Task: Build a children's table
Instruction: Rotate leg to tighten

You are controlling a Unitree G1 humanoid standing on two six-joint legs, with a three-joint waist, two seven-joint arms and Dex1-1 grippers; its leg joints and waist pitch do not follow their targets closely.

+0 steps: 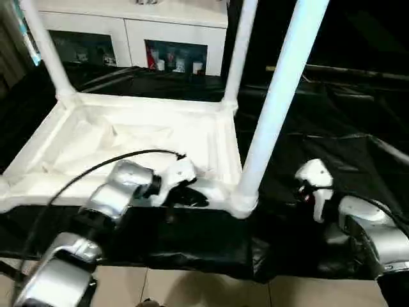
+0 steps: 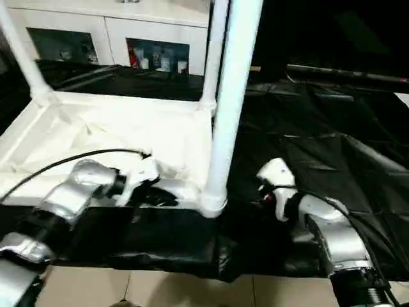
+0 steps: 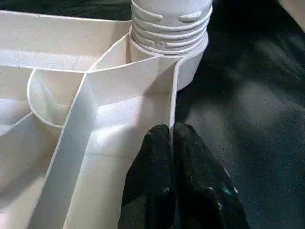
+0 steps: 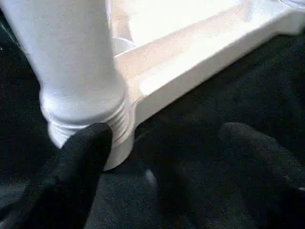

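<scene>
Crinkled black sheeting (image 1: 332,134) covers the work table beneath our upturned ribbed white tabletop (image 1: 128,144), smooth tubular legs (image 1: 281,96) standing in its corner sockets. Our left gripper (image 3: 171,143) pinches its thin rim; our right gripper (image 4: 157,157) gapes beside the threaded leg base.

One tabletop (image 1: 128,137), three upright legs (image 1: 281,102).

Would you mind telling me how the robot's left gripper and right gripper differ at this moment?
The left gripper is shut, its black fingers pinching the thin side wall of the upturned tabletop; the right gripper stands wide open and holds nothing. The left sits at the tabletop's near edge, left of the nearest leg; the right is over the black sheet, right of that leg, with one finger by its threaded base. Both are near the same corner socket.
</scene>
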